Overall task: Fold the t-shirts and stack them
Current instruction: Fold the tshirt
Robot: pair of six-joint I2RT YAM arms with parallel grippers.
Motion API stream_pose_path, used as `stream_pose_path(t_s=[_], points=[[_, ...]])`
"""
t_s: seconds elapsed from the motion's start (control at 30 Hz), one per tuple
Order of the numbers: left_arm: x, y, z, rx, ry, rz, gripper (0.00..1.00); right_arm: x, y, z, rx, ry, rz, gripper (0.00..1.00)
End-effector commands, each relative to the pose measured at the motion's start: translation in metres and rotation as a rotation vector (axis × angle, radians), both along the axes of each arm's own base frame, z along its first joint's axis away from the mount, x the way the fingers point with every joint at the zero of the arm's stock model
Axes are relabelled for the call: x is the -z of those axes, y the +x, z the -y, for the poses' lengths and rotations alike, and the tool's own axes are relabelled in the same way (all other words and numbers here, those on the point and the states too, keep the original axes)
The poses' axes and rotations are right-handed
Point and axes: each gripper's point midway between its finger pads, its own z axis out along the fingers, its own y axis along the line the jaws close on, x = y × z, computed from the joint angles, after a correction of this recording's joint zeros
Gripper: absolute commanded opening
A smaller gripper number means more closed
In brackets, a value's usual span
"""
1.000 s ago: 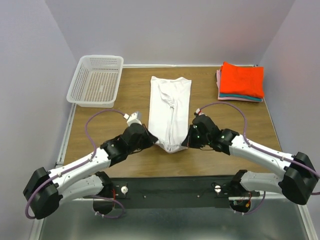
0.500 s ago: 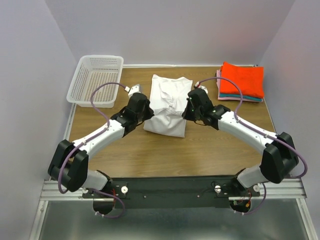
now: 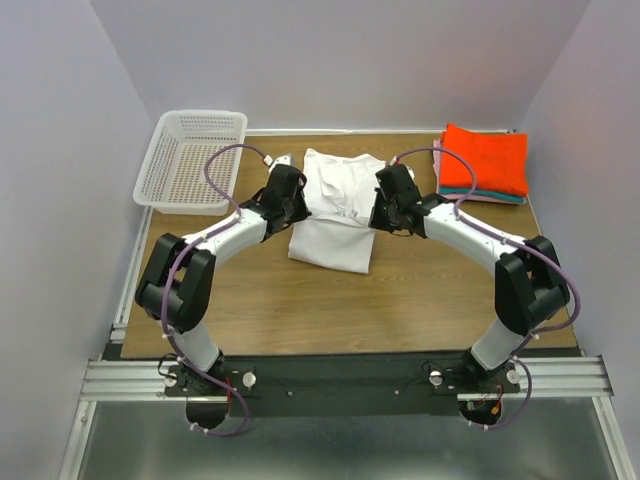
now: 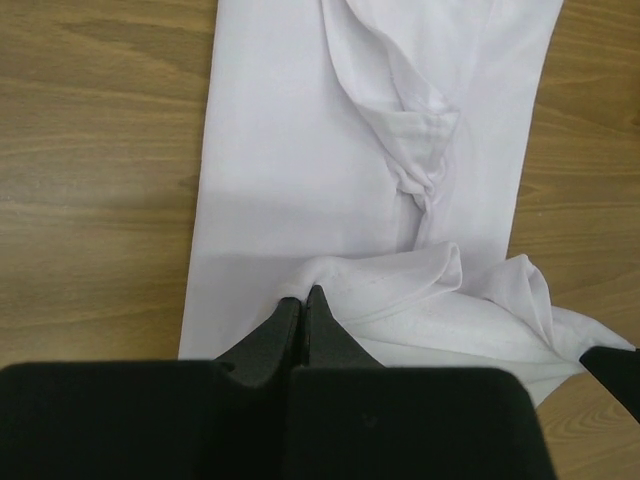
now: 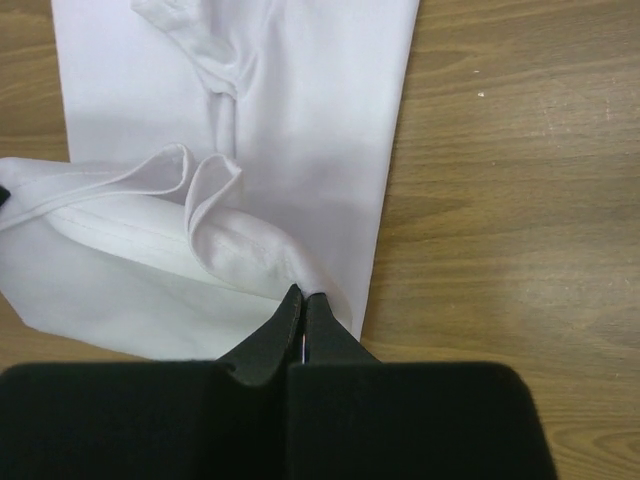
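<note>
T-shirt (image 3: 331,243) in left claw (image 4: 303,297) (right claw (image 5: 303,297))

You get open table (image 3: 330,310) on the near side of the white t-shirt (image 3: 332,240). Far left, basket (image 3: 195,160) blocks; far right, folded stack (image 3: 484,163).

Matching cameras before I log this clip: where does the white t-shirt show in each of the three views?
Top external: white t-shirt near centre, in the upper half.
Left wrist: fills the centre and top, above the left claw.
Right wrist: upper left, above the right claw.
Shared landmark: the puckered crease down the shirt's middle.
</note>
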Motion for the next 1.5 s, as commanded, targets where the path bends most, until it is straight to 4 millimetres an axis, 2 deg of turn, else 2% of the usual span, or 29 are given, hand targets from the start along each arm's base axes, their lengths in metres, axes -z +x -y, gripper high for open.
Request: stream_pose_path(t_s=[0.0,0.13,0.43,0.57,0.6,0.63,0.67,0.7,0.73,0.77,0.8,0.83,0.87,0.93,0.97,1.03,1.07,1.13,1.17,1.3,1.47], points=[[0.005,0.017,-0.002,0.029,0.017,0.007,0.00,0.005,0.015,-0.002,-0.029,0.001,-0.009,0.01],[0.017,0.022,-0.001,0.051,0.024,-0.008,0.00,0.013,0.023,-0.002,-0.030,-0.006,-0.021,0.01],[0.027,0.042,0.002,0.078,0.025,-0.005,0.01,0.040,0.043,0.003,-0.013,-0.027,-0.056,0.01],[0.033,0.051,-0.005,0.063,0.031,-0.011,0.12,0.049,0.052,0.005,-0.009,-0.040,-0.059,0.07],[0.034,0.054,-0.009,0.050,0.028,-0.012,0.18,0.049,0.056,0.004,-0.010,-0.037,-0.059,0.09],[0.032,0.053,-0.004,0.072,0.011,-0.010,0.29,0.048,0.058,0.003,-0.017,-0.032,-0.057,0.11],[0.028,0.059,-0.008,0.060,0.007,-0.002,0.39,0.047,0.060,0.002,-0.025,-0.028,-0.056,0.21],[0.025,0.061,-0.008,0.064,-0.001,0.002,0.57,0.043,0.061,-0.001,-0.037,-0.014,-0.051,0.28],[0.017,0.064,-0.008,0.068,-0.006,0.018,0.71,0.035,0.064,-0.002,-0.045,-0.005,-0.034,0.38],[0.009,0.066,-0.008,0.067,-0.010,0.035,0.95,0.028,0.066,-0.001,-0.044,-0.007,-0.018,0.64],[0.002,0.067,-0.008,0.069,-0.014,0.048,0.98,0.022,0.066,-0.001,-0.042,-0.005,-0.004,0.75],[-0.004,0.067,-0.007,0.074,-0.016,0.059,0.98,0.016,0.066,0.000,-0.038,-0.004,0.009,0.82],[-0.019,0.066,-0.007,0.077,-0.028,0.087,0.98,0.004,0.063,0.002,-0.041,0.010,0.030,0.90],[-0.031,0.061,-0.009,0.075,-0.037,0.105,0.98,-0.006,0.056,0.000,-0.060,0.031,0.040,0.93],[-0.038,0.053,-0.013,0.068,-0.043,0.116,0.98,-0.014,0.049,-0.001,-0.080,0.049,0.050,1.00],[-0.044,0.035,-0.017,0.070,-0.056,0.125,0.98,-0.018,0.034,-0.010,-0.141,0.100,0.039,1.00],[-0.044,0.026,-0.014,0.076,-0.079,0.121,0.98,-0.019,0.021,-0.020,-0.200,0.140,0.036,1.00],[-0.044,0.007,-0.011,0.102,-0.124,0.143,0.98,-0.019,0.009,-0.034,-0.271,0.183,0.030,1.00],[-0.044,-0.003,-0.002,0.142,-0.170,0.138,0.98,-0.018,0.002,-0.046,-0.323,0.222,0.022,1.00],[-0.036,-0.028,0.021,0.233,-0.262,0.142,0.98,-0.009,-0.006,-0.063,-0.394,0.269,0.000,1.00],[0.002,-0.038,0.030,0.270,-0.278,0.064,0.98,0.009,-0.006,-0.086,-0.473,0.318,-0.036,1.00]])
